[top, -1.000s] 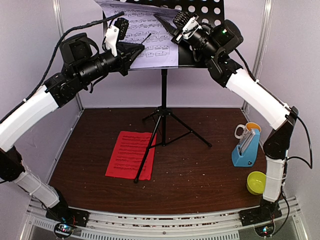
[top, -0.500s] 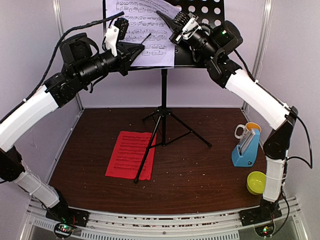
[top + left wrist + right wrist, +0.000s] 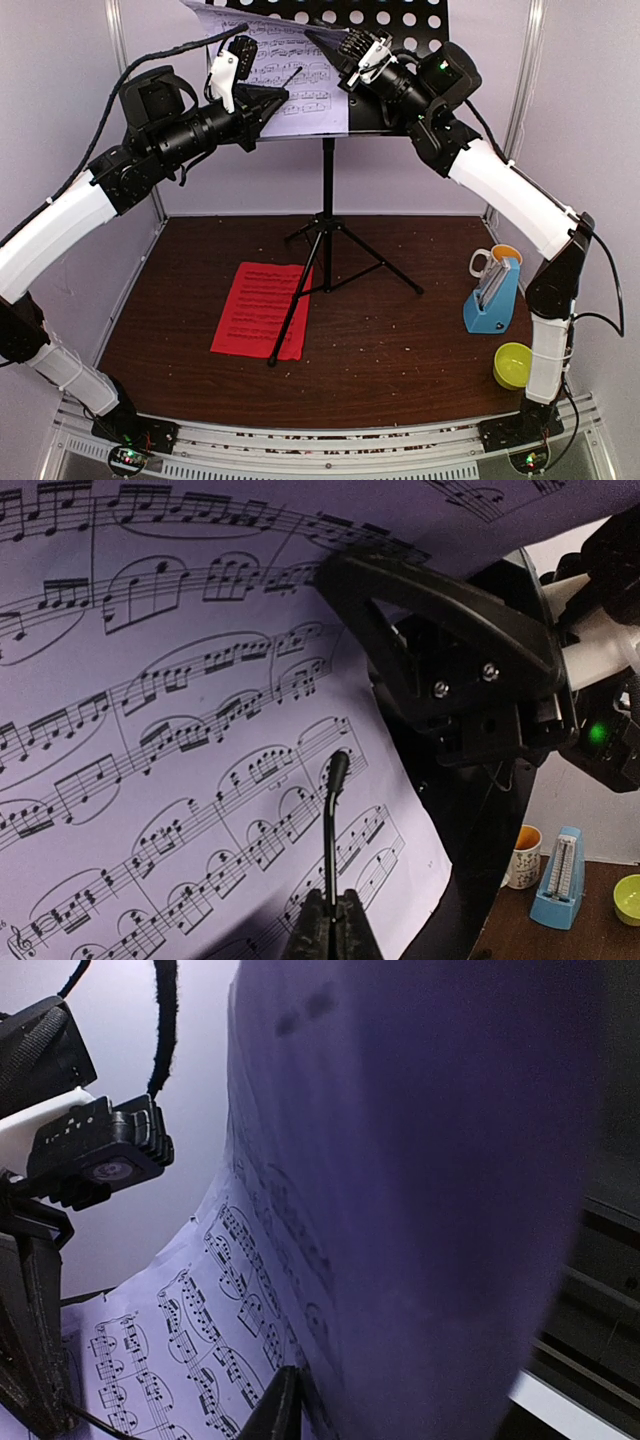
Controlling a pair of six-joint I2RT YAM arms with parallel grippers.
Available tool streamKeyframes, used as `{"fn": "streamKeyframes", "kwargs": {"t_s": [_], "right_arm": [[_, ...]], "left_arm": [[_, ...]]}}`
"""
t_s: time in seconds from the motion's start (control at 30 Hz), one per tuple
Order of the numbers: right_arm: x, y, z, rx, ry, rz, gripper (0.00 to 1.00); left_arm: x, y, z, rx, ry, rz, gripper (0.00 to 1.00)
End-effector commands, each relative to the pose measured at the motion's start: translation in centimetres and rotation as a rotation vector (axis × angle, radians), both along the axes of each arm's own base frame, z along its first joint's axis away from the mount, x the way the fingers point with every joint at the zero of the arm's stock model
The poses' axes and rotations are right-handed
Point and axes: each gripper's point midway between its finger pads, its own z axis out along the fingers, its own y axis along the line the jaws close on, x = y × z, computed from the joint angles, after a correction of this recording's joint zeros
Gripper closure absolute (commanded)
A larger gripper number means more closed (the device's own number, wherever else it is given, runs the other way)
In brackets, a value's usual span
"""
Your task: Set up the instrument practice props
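Observation:
The black perforated music stand stands at the back on tripod legs. The white music sheet leans on its desk, bowed. My right gripper is partly open at the sheet's upper right edge; in the right wrist view the paper folds round it. My left gripper is shut on a thin black rod in front of the sheet. The red music sheet lies flat on the table. The blue metronome stands at the right.
A white mug stands just behind the metronome and a small yellow bowl in front of it. One tripod leg reaches over the red sheet's right edge. Walls close in the table at left, right and back.
My right gripper has shifted slightly left with the white sheet's edge, and the sheet has flexed and tilted on the stand. The left arm has not moved.

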Motion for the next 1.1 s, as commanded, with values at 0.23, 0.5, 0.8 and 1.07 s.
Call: {"fn": "streamKeyframes", "kwargs": {"t_s": [0.23, 0.5, 0.8, 1.07], "right_arm": [[-0.3, -0.2, 0.4, 0.032, -0.004, 0.005, 0.68], [-0.3, -0.4, 0.6, 0.043, -0.002, -0.002, 0.65], [-0.2, -0.7, 0.9, 0.062, 0.002, -0.012, 0.58], [-0.1, -1.6, 1.6, 0.120, 0.005, -0.034, 0.54]], "left_arm": [[-1.2, 0.4, 2.6, -0.062, -0.051, -0.025, 1.00], [-1.2, 0.8, 2.6, -0.065, -0.038, -0.009, 0.74], [-1.7, 1.4, 2.9, -0.070, -0.040, -0.004, 0.55], [-2.5, 2.1, 3.4, -0.079, -0.040, -0.013, 0.46]]}}
